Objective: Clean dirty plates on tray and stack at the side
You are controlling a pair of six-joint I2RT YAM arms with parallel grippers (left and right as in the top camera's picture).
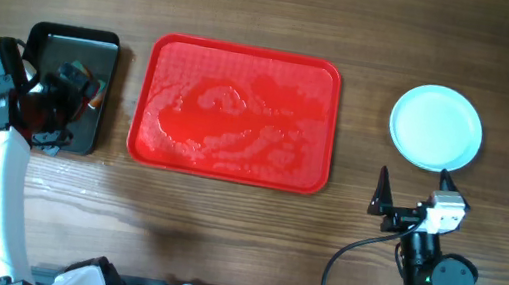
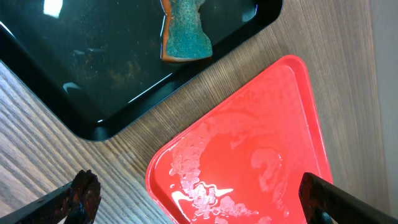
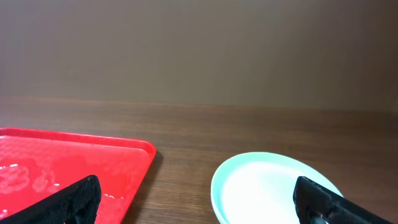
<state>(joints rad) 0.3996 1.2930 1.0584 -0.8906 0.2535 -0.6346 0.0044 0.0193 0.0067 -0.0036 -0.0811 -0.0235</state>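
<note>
**Plates (image 1: 436, 127) off tray (image 1: 231, 164), piled at 2 o'clock**

Tray at centre bare, wet-streaked. Sponge (image 2: 185, 34) resting in black tray (image 2: 93, 74) at 9 o'clock, likely to contain drips; left gripper (image 1: 67, 94) hovering nearby, spread wide, empty. Right gripper (image 1: 415, 187) at 4 o'clock, wide too, clear of pile. Probably finished.
</note>
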